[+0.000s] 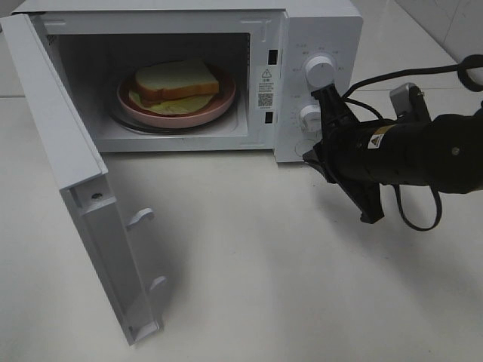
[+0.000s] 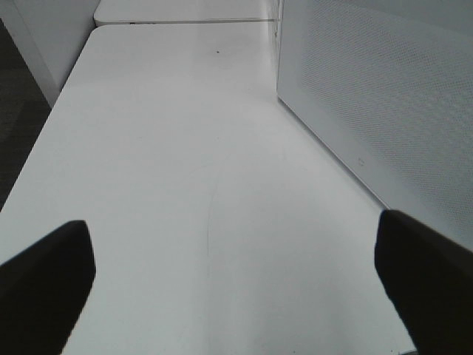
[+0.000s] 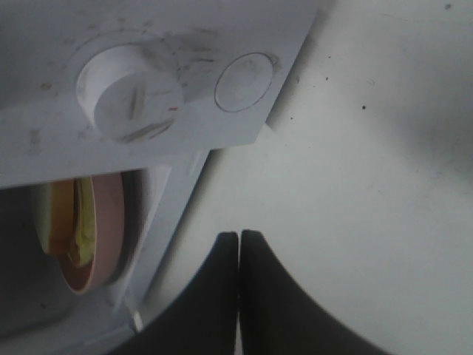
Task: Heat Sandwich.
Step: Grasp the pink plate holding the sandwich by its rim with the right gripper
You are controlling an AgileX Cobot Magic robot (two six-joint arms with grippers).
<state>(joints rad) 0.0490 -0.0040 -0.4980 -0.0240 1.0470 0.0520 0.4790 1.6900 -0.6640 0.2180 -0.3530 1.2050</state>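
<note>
Seems past the loading step: find the sandwich (image 1: pixel 177 81) on its pink plate (image 1: pixel 219 108) inside the microwave (image 1: pixel 317 30), door (image 1: pixel 53 128) swung wide. Next, probably: work the knobs. Note the right claw (image 1: pixel 309 158) pinched together, empty, near those knobs. Only through the right wrist view, confirm the touching tips; only through the left wrist view, find the left claw (image 2: pixel 236 296) spread wide over the worktop (image 2: pixel 185 185), holding nothing
</note>
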